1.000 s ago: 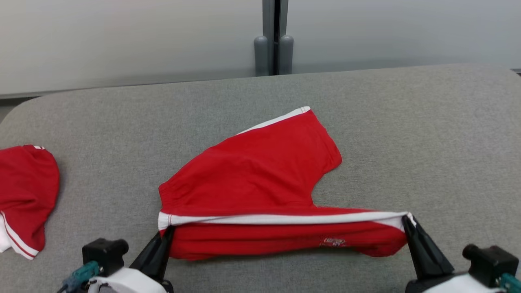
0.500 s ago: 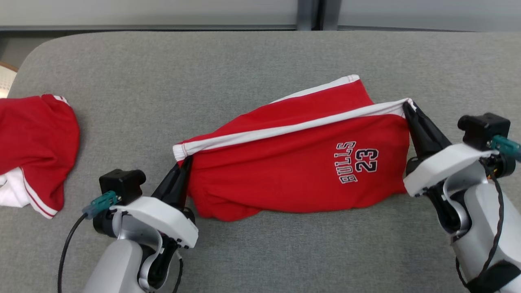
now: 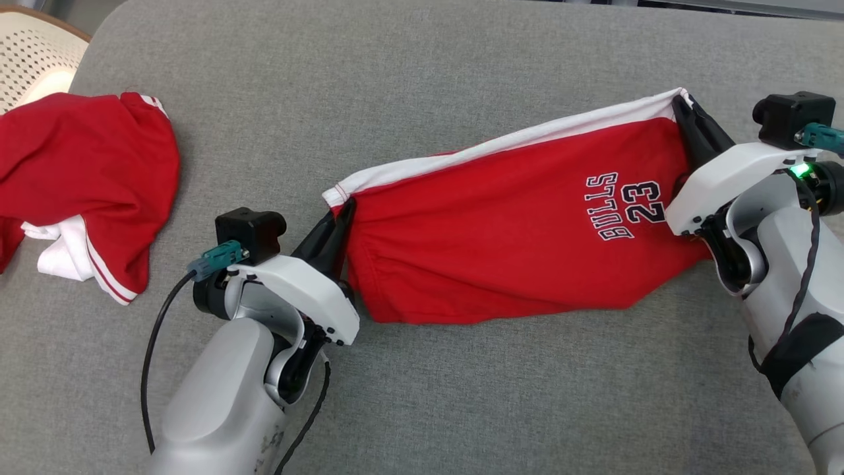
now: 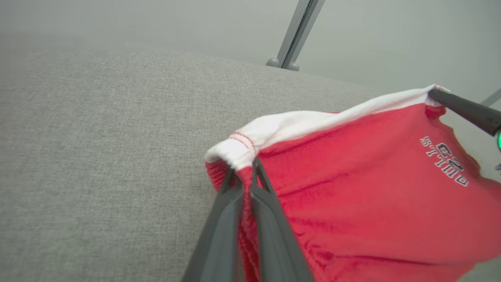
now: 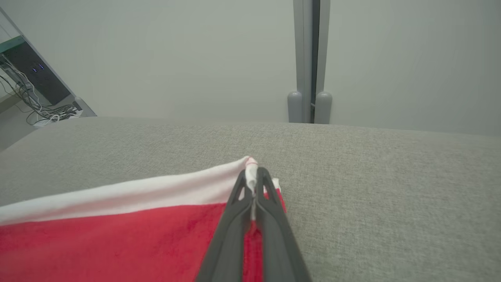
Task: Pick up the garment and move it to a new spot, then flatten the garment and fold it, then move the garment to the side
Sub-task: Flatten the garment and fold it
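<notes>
The garment (image 3: 501,224) is a pair of red shorts with a white side stripe and "BULLS 23" printed on it, stretched taut between my two grippers above the grey table (image 3: 461,396). My left gripper (image 3: 344,206) is shut on its white-banded left corner, seen close up in the left wrist view as the garment (image 4: 372,188) pinched by the left gripper (image 4: 243,169). My right gripper (image 3: 682,105) is shut on the right corner. In the right wrist view the right gripper (image 5: 252,176) clamps the garment (image 5: 117,235) at its white edge.
A second red and white garment (image 3: 79,171) lies crumpled at the table's far left. A pale perforated chair (image 3: 33,53) stands beyond the left corner. A grey post (image 5: 309,58) rises behind the table against a pale wall.
The head camera has tilted down and shifted. Both grippers have carried the stretched garment forward over the table, folding its near half over so the printed side faces up.
</notes>
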